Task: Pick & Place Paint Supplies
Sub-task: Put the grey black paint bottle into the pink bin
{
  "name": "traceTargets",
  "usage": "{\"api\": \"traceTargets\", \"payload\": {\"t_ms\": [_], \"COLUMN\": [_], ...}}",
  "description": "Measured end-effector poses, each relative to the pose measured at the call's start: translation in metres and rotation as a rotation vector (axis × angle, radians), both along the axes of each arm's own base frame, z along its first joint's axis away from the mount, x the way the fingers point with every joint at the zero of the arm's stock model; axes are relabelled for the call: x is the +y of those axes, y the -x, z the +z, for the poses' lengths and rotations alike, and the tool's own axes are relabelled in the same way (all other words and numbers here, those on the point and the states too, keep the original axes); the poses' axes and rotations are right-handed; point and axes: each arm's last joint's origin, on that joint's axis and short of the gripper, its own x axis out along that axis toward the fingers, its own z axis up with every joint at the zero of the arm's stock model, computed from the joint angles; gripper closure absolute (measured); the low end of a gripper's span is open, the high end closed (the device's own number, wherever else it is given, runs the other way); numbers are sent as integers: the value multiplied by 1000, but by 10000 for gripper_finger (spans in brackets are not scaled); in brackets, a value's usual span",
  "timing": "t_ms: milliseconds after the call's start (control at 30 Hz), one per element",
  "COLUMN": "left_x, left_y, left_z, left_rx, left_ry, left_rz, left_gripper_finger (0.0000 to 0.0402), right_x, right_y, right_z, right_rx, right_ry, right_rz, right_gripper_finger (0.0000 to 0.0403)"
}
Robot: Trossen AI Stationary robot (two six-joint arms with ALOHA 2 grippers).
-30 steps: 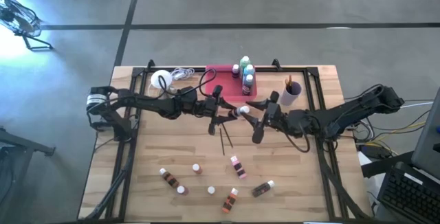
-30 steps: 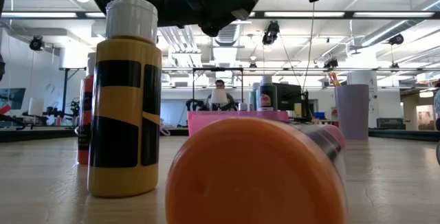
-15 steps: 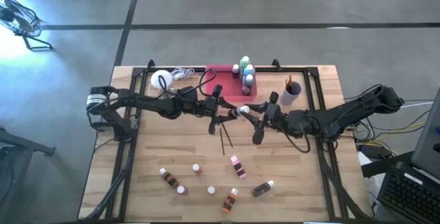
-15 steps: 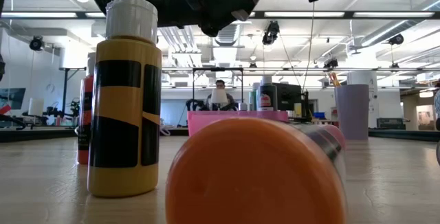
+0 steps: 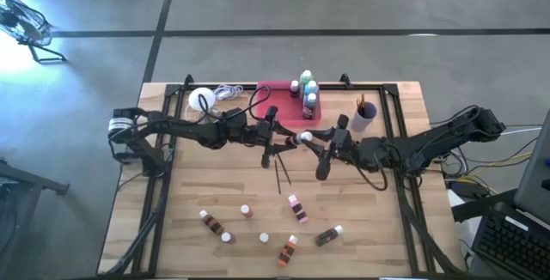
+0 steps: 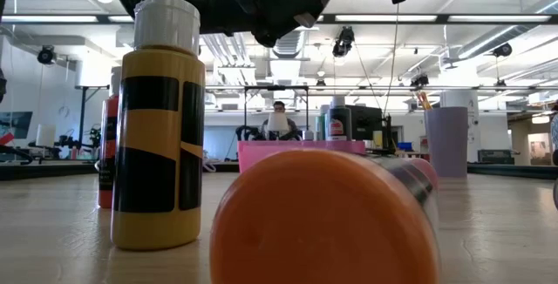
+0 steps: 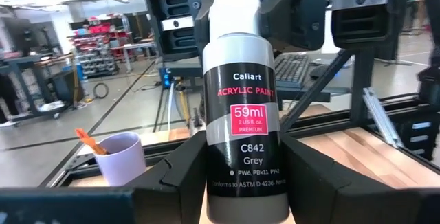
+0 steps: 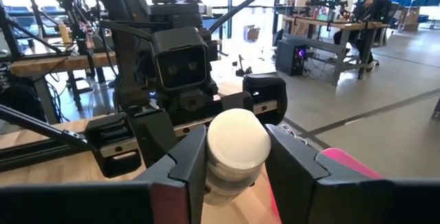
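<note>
A grey paint bottle (image 7: 239, 114) with a white cap (image 8: 237, 141) hangs level in the air over the table's middle, between my two arms. My left gripper (image 5: 290, 140) is shut on its body and my right gripper (image 5: 314, 142) is shut on its cap end. Several small white-capped bottles (image 5: 296, 207) stand or lie near the table's front edge. Thin dark paintbrushes (image 5: 282, 173) lie on the wood below the grippers. In the low view a yellow-and-black bottle (image 6: 161, 127) stands and an orange one (image 6: 331, 223) lies close by. My left gripper pinches the bottle's lower body (image 7: 240, 193) between its two fingers, coming level from the table's left. The bottle runs along the fingers, cap end pointing away, clear of the table. My right gripper pinches the white cap (image 8: 234, 157) by its sides between its two fingers, coming level from the table's right, cap end facing it.
A pink tray (image 5: 279, 91) with green and blue bottles (image 5: 308, 87) stands at the far middle. A purple cup (image 5: 363, 117) with brushes is to its right, a white globe lamp (image 5: 201, 100) with its cord to its left. Black frame rails run along the table's sides.
My right gripper has closed its fingers onto the bottle's cap. Both arms and the bottle have stayed in place.
</note>
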Motion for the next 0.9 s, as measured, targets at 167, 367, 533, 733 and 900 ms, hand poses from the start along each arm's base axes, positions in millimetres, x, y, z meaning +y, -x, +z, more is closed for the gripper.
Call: {"api": "traceTargets", "payload": {"t_ms": [167, 367, 533, 733, 900], "left_x": [1, 1, 2, 3, 7], "left_y": [0, 0, 0, 7, 29], "left_z": [0, -2, -3, 4, 27], "left_rx": [2, 20, 31, 77, 120], "left_ry": [15, 23, 16, -86, -109], "left_rz": [23, 34, 41, 131, 382], "left_gripper_finger": [234, 218, 158, 97, 84], "right_x": [-1, -5, -11, -20, -35], "right_y": [1, 0, 1, 2, 4], "right_z": [0, 0, -1, -1, -2], "right_rx": [3, 16, 28, 47, 77], "right_ry": [3, 11, -1, 15, 12], "right_rz": [-9, -27, -52, -89, -156], "right_gripper_finger": [278, 285, 283, 278, 288]}}
